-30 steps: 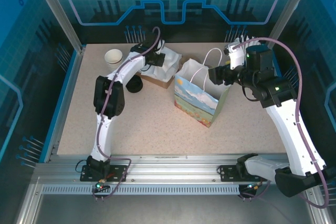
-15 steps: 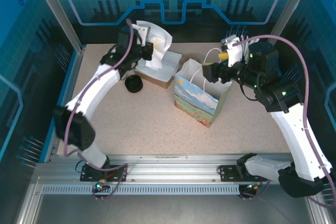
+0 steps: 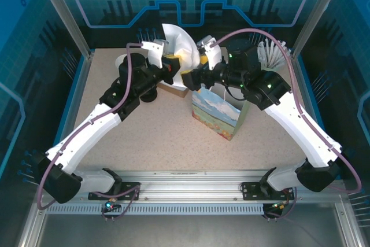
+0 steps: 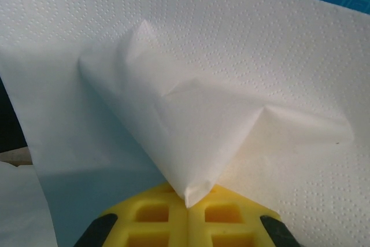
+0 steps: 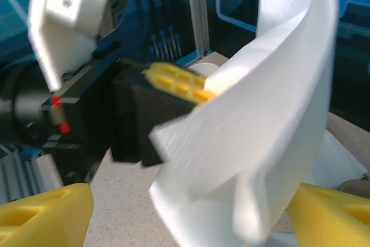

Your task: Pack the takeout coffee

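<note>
In the upper centre of the top view, the left gripper (image 3: 176, 62) is clenched on a raised white paper napkin (image 3: 176, 40). The right gripper (image 5: 191, 218) stands released, spread wide on either side of the napkin's lower edge, just beside the gift bag (image 3: 219, 114). The takeout coffee sits at the upper left of the table, partly hidden behind the left arm.
</note>
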